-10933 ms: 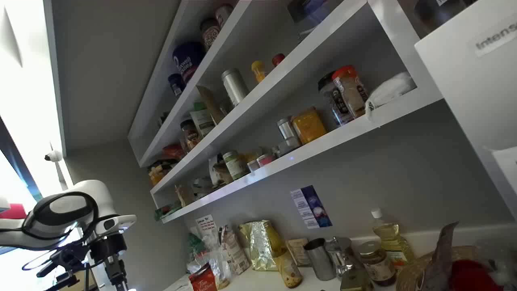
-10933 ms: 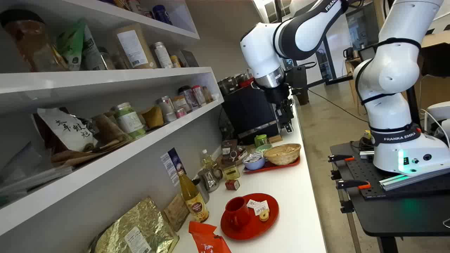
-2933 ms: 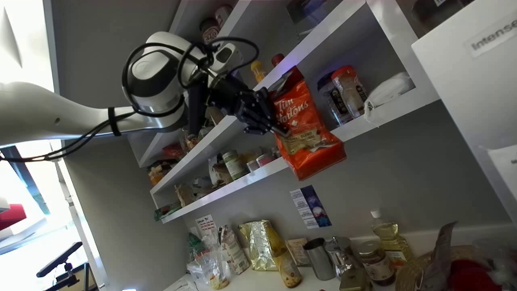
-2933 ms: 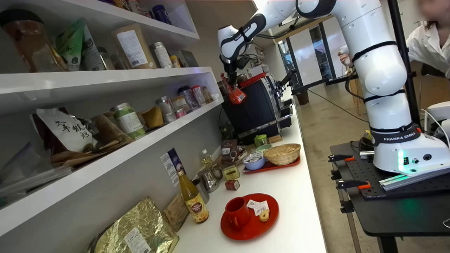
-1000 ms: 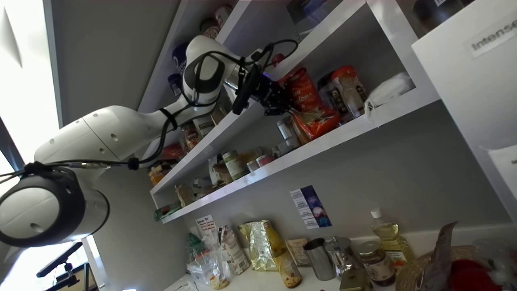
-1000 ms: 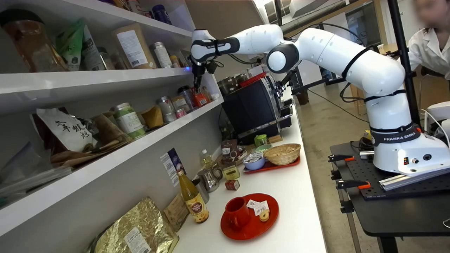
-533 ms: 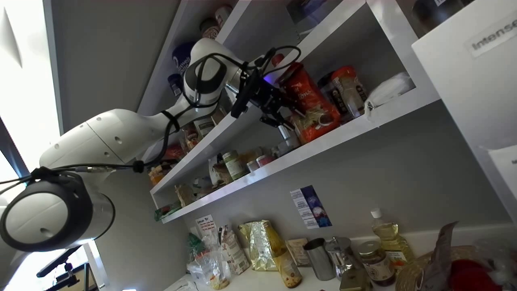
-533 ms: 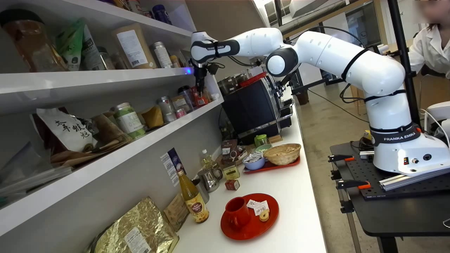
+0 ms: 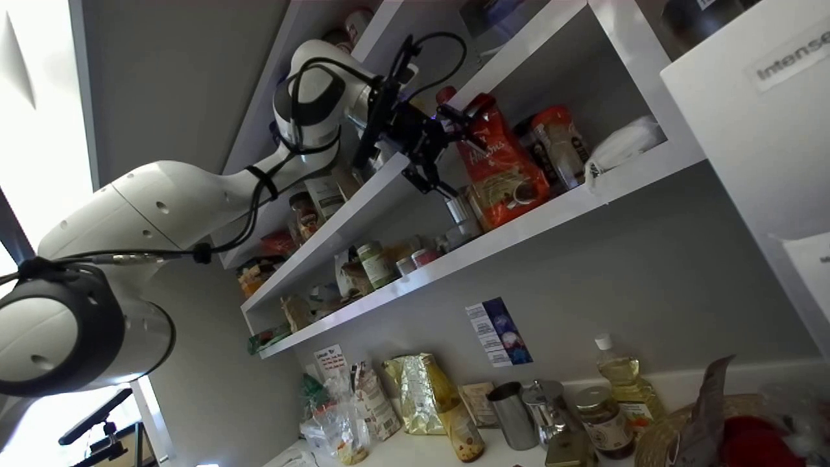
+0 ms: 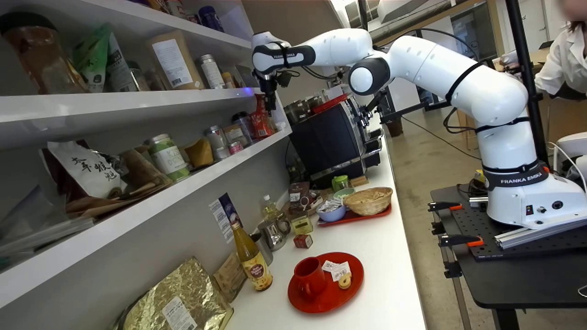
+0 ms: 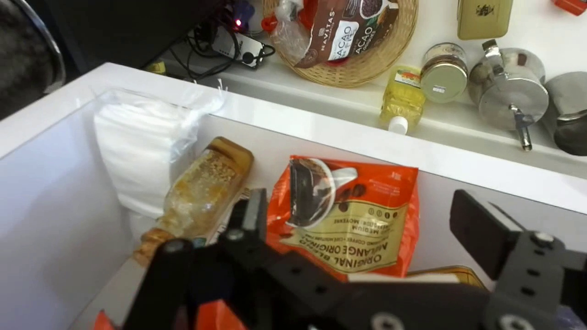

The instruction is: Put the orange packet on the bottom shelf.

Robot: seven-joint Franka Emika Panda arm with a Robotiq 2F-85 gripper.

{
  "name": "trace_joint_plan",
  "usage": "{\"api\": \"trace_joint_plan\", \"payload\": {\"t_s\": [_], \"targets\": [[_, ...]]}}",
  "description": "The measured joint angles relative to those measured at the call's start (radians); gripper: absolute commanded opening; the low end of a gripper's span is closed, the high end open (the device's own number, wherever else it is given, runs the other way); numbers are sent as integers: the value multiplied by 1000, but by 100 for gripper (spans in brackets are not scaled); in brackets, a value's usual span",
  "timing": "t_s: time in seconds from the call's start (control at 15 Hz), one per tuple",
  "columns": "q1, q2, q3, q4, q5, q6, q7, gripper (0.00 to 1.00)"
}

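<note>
Long, flat white bottom shelf (image 9: 583, 202): smooth, glossy, straight along its front edge.
Glossy red-orange plastic-looking packet (image 9: 506, 172): stands upright on the bottom shelf, wrinkled at the sides, printed with a cup, dark beans and a tan panel.
Black jointed pincer (image 11: 362, 211): spread wide, with blocky, hard-edged fingers (image 11: 477, 229) well apart; hangs at the upper part of the packet; contact with it unclear.
Smooth, rounded white arm (image 10: 335, 48): banded in black, extended across to the shelf.
Clear, squared bottle (image 11: 211, 183): just beside the packet, amber at the base, tapering to a rough brownish end; glass or plastic, hard to say.
White block-shaped bundle (image 11: 142, 151): sheathed in crinkly clear plastic, on the same shelf.
Smooth white counter (image 10: 385, 293): well below, bearing a round, shiny red plate (image 10: 337, 297) with a curved red mug (image 10: 309, 277) on it.
Shallow straw-coloured woven basket (image 10: 371, 206): rests on a flat red tray (image 10: 355, 217).
Crumpled gold foil bag (image 10: 197, 284): stands on the counter, bulging, creased, white-labelled.
</note>
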Motion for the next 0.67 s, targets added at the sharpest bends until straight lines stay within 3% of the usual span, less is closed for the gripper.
{"api": "trace_joint_plan", "payload": {"t_s": [0.4, 0.67], "targets": [[14, -65, 0, 0, -7, -151, 7, 100], [50, -78, 5, -1, -4, -203, 87, 100]]}}
